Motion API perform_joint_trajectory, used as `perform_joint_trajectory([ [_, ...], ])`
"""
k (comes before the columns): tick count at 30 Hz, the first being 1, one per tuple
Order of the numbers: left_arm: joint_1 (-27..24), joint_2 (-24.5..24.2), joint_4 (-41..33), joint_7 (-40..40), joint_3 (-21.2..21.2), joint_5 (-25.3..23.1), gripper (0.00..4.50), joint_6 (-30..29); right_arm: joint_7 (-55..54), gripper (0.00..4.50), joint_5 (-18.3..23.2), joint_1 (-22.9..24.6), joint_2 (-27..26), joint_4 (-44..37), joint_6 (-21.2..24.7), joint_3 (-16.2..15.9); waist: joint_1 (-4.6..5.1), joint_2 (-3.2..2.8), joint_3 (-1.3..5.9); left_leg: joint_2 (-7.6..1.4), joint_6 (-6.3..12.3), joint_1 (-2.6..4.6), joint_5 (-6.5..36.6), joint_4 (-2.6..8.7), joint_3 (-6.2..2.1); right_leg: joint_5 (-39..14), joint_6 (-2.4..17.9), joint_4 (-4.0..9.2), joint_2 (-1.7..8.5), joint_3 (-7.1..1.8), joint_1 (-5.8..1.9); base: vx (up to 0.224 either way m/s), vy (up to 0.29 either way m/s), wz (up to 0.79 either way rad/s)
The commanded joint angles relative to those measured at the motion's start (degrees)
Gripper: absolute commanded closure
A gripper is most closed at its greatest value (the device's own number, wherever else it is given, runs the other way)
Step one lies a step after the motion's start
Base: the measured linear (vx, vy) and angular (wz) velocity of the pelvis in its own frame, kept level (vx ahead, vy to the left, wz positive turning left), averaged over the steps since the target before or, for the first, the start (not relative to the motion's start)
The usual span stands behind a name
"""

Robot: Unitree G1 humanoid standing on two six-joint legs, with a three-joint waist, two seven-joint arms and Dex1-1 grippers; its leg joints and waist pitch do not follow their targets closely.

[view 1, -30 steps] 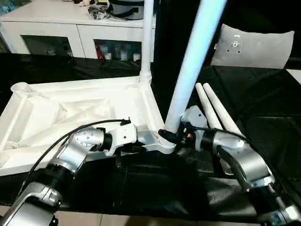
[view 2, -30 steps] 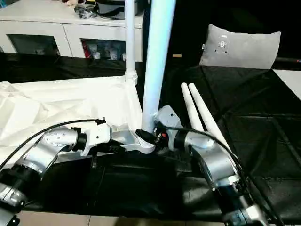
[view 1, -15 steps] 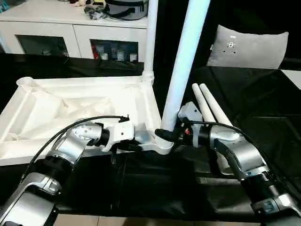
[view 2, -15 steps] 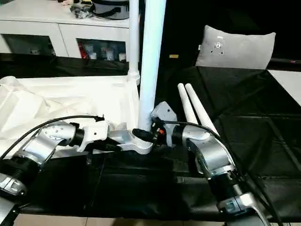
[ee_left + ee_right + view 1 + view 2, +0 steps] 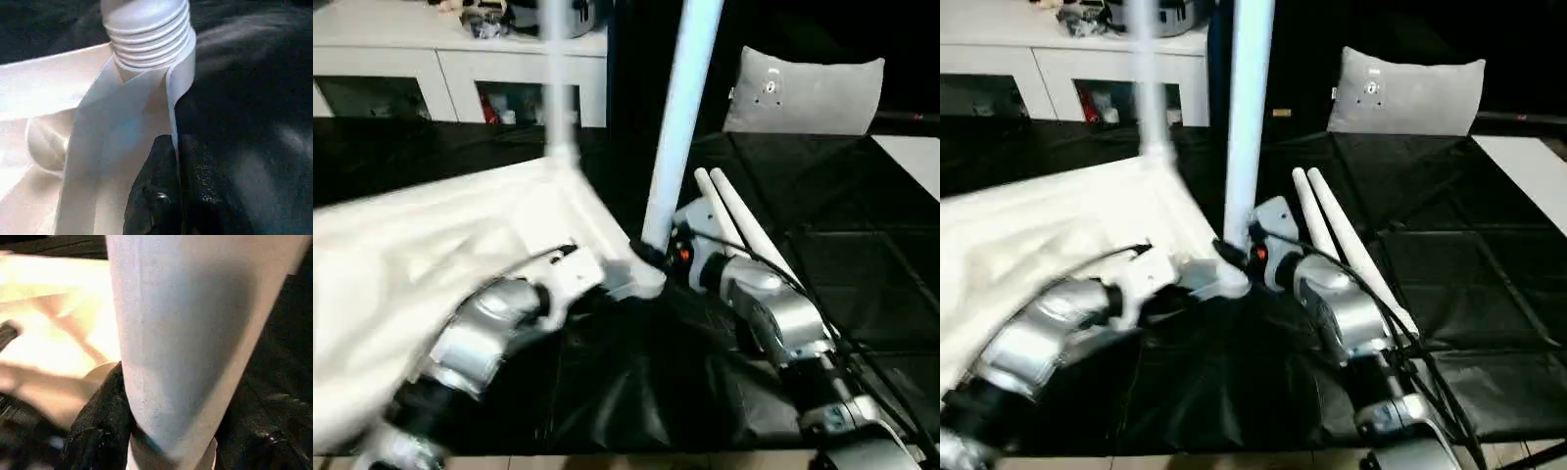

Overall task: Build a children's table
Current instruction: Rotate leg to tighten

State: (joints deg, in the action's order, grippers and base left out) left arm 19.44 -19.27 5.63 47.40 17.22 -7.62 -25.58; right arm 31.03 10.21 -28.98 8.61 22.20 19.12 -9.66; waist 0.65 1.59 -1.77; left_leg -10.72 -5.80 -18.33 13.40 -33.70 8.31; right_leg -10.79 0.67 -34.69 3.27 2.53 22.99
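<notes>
I see black-covered work table (image 5: 862, 284), white cabinet (image 5: 460, 59) at 11 o'clock. Tabletop (image 5: 431, 255) lies upside down; left gripper (image 5: 161, 196) pinches its rim. Right gripper (image 5: 656, 262) clamps upright leg (image 5: 680, 117).

The children's table (image 5: 431, 245) looked like smooth white plastic, its leg (image 5: 680, 108) faintly glossy. Wrinkled, shiny black sheeting covered the table (image 5: 862, 264). The forearms (image 5: 783, 318) were brushed silver metal.
</notes>
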Motion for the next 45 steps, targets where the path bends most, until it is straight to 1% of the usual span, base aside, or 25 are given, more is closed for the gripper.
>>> perform_joint_trajectory([
  [1,-0.50,2.06,-5.35,-0.19,3.55,-0.50,4.50,-1.40,-4.67,2.62,-3.83,2.56,0.57,8.09,4.72,0.27,-0.59,-0.60,1.05,-1.69,0.75,-1.12,19.66,4.96,-0.50,-31.73,6.72,6.24,3.98,-2.47,-1.20,0.000,0.000,0.00],
  [5,-0.39,3.10,-6.59,-3.37,4.89,-2.60,4.50,-4.29,-4.66,2.62,-3.48,2.94,-0.14,7.84,5.34,-0.03,-0.99,-0.17,1.14,-1.69,1.15,-1.49,19.30,5.12,-0.62,-32.26,5.45,6.33,4.04,-2.40,-1.33,0.000,0.000,0.00],
  [10,0.29,1.95,-6.26,-5.89,4.55,-5.03,4.50,-5.82,-4.97,2.62,-3.63,3.15,-0.72,8.77,4.50,-0.50,-0.95,-0.48,1.25,-1.77,0.65,-1.52,20.75,5.40,-0.92,-31.91,4.83,6.50,4.10,-2.20,-1.27,0.000,0.000,0.00],
  [12,0.43,1.66,-6.25,-6.69,4.07,-5.78,4.50,-6.52,-4.95,2.62,-4.09,2.95,-0.78,9.13,3.75,-0.68,-0.85,-0.48,1.31,-1.85,0.52,-1.53,20.65,5.45,-0.92,-30.34,5.30,6.41,4.07,-2.19,-1.31,0.000,0.000,0.00],
  [13,0.52,1.49,-6.14,-6.91,3.87,-5.78,4.50,-6.63,-5.03,2.62,-4.48,2.85,-0.82,9.28,3.11,-0.77,-0.86,-0.69,1.18,-1.82,0.48,-1.56,21.04,5.49,-0.91,-30.31,5.49,6.48,4.11,-2.21,-1.25,0.000,0.000,0.00],
  [17,0.94,0.90,-5.34,-7.37,3.14,-5.06,4.50,-6.46,-5.16,2.62,-4.37,2.37,-1.19,10.12,1.55,-0.11,-0.68,-0.55,1.29,-1.79,0.48,-1.60,21.48,5.45,-0.88,-30.18,5.76,6.58,4.20,-2.24,-1.20,0.000,0.000,0.00],
  [18,1.09,0.66,-4.33,-7.54,2.42,-4.61,4.50,-5.65,-5.38,2.27,-4.39,2.16,-1.12,10.32,0.85,0.13,-0.60,-0.53,1.26,-1.78,0.55,-1.62,21.60,5.45,-0.89,-30.26,5.84,6.58,4.19,-2.24,-1.21,0.000,0.000,0.00],
  [19,1.10,0.61,-3.92,-7.70,2.05,-4.38,4.50,-5.29,-5.46,2.27,-4.43,2.15,-1.06,10.27,0.55,0.19,-0.58,-0.65,1.27,-1.75,0.56,-1.54,21.65,5.39,-0.82,-30.23,5.86,6.67,4.15,-2.24,-1.12,0.000,0.000,0.00],
  [21,1.08,0.48,-3.63,-7.74,1.77,-4.19,4.50,-4.94,-5.28,1.89,-4.35,2.25,-0.98,10.01,0.51,0.22,-0.63,-0.71,1.26,-1.71,0.60,-1.46,21.57,5.37,-0.76,-30.13,5.95,6.72,4.10,-2.24,-1.04,0.000,0.000,0.00],
  [22,1.13,0.30,-3.18,-7.72,1.45,-3.99,4.50,-4.49,-5.06,1.84,-4.29,2.37,-0.86,9.71,0.40,0.25,-0.65,-0.69,1.45,-1.77,0.50,-1.54,20.78,5.30,-0.77,-28.79,6.54,6.48,4.09,-2.27,-1.17,0.000,0.000,0.00],
  [23,1.15,0.13,-2.86,-7.67,1.26,-3.88,4.50,-4.15,-4.95,1.84,-4.31,2.54,-0.75,9.43,0.17,0.25,-0.90,-1.12,1.45,-1.80,0.53,-1.50,20.51,5.35,-0.65,-27.70,6.67,6.56,4.13,-2.38,-1.11,0.000,0.000,0.00],
  [24,1.26,-0.46,-1.89,-7.28,0.87,-3.41,4.50,-2.77,-4.61,1.55,-4.31,3.08,-0.39,8.67,-0.50,0.46,-0.87,-0.99,1.51,-1.91,0.33,-1.80,19.10,5.42,-0.63,-23.89,7.77,6.04,3.95,-2.33,-1.49,0.000,0.000,0.00],
  [28,1.86,-0.91,-0.23,-6.83,0.19,-2.48,4.50,-1.20,-3.34,1.39,-3.76,4.44,0.42,6.56,-2.58,1.09,-1.42,-0.97,1.63,-1.88,0.80,-1.63,16.14,5.18,-0.15,-19.52,9.32,5.63,3.94,-2.55,-1.76,0.000,0.000,0.00],
  [29,2.39,-1.48,0.76,-5.89,0.26,-2.03,4.50,0.06,-1.28,1.28,-2.88,5.67,1.18,4.54,-4.09,1.33,-1.52,-0.88,1.63,-1.86,1.15,-1.87,14.81,5.14,-0.06,-18.40,9.79,5.52,4.01,-2.60,-2.02,0.000,0.000,0.00],
  [32,3.30,-2.42,2.38,-4.40,0.45,-1.48,4.50,1.67,1.04,0.99,-1.89,7.34,2.66,1.80,-4.75,1.55,-2.02,-0.95,1.72,-1.76,2.04,-1.78,11.92,4.92,0.15,-16.29,10.05,5.35,3.94,-2.60,-2.31,0.000,0.000,0.00],
  [33,3.80,-3.02,3.41,-3.76,0.69,-1.35,4.50,2.79,2.10,0.92,-1.92,8.05,3.66,0.85,-5.29,1.32,-2.24,-1.11,1.87,-1.75,2.45,-1.75,10.23,4.77,0.32,-14.18,10.81,5.15,3.93,-2.62,-2.39,0.000,0.000,0.00],
  [34,3.89,-3.14,3.61,-3.61,0.75,-1.33,4.50,3.03,2.28,0.70,-1.96,8.15,3.85,0.70,-5.40,1.28,-2.51,-1.11,2.03,-1.81,2.56,-1.98,7.85,4.68,0.32,-11.64,11.33,4.80,4.02,-2.56,-2.81,0.000,0.000,0.00],
  [35,4.21,-3.53,4.26,-3.08,0.96,-1.24,4.50,3.87,2.92,0.70,-2.00,8.51,4.52,0.18,-5.78,1.19,-2.57,-1.02,2.05,-1.75,2.64,-2.29,6.71,4.63,0.23,-10.09,11.46,4.53,4.02,-2.48,-3.14,0.000,0.000,0.00],
  [38,5.15,-4.80,6.40,-0.55,1.77,-0.49,4.50,6.96,6.11,0.47,-0.96,9.61,6.93,-1.97,-6.75,1.61,-2.67,-1.26,2.42,-1.61,3.16,-2.09,1.71,4.08,0.42,-2.80,13.24,3.74,3.79,-2.38,-3.33,0.000,0.000,0.00],
  [39,5.35,-5.06,7.03,0.45,1.89,-0.06,4.50,7.94,7.71,0.47,-0.20,9.89,7.67,-2.88,-6.72,1.84,-2.72,-1.59,2.55,-1.52,3.88,-2.04,0.60,3.86,0.48,0.19,14.09,3.44,3.68,-2.34,-3.40,0.000,0.000,0.00],
  [40,5.36,-5.06,7.05,0.48,1.89,-0.05,4.50,7.97,7.76,0.21,-0.18,9.89,7.68,-2.91,-6.72,1.85,-2.75,-1.41,2.63,-1.60,4.53,-2.04,-0.34,3.70,0.59,3.20,14.87,3.12,3.63,-2.34,-3.40,0.000,0.000,0.00],
  [41,5.41,-5.12,7.24,0.78,1.89,0.09,4.50,8.23,8.30,0.21,0.07,9.96,7.90,-3.20,-6.68,1.91,-2.68,-1.36,2.56,-1.65,4.78,-2.17,-0.58,3.76,0.57,3.93,15.22,3.02,3.71,-2.33,-3.48,0.000,0.000,0.00],
  [42,5.46,-5.63,8.21,3.59,2.58,0.98,4.50,11.21,12.04,0.11,0.90,10.21,10.21,-5.20,-7.85,2.19,-2.81,-1.42,2.49,-1.69,5.23,-1.97,-0.03,3.72,0.68,3.45,15.66,3.18,3.81,-2.28,-3.33,0.000,0.000,0.00],
  [43,5.49,-5.97,8.68,5.14,3.11,1.32,4.50,12.84,14.09,0.11,1.34,10.18,11.50,-6.04,-8.41,2.28,-2.99,-1.19,2.43,-1.78,5.75,-1.96,1.60,3.73,0.78,1.57,15.61,3.37,3.91,-2.32,-3.47,0.000,0.000,0.00],
  [45,5.60,-6.53,9.19,6.81,3.99,1.61,4.50,13.92,16.77,0.05,1.93,10.05,13.13,-6.98,-8.69,2.14,-3.28,-1.30,2.34,-2.00,5.88,-1.84,2.12,3.82,0.78,-0.09,15.57,3.34,4.01,-2.36,-3.34,0.000,0.000,0.00],
])
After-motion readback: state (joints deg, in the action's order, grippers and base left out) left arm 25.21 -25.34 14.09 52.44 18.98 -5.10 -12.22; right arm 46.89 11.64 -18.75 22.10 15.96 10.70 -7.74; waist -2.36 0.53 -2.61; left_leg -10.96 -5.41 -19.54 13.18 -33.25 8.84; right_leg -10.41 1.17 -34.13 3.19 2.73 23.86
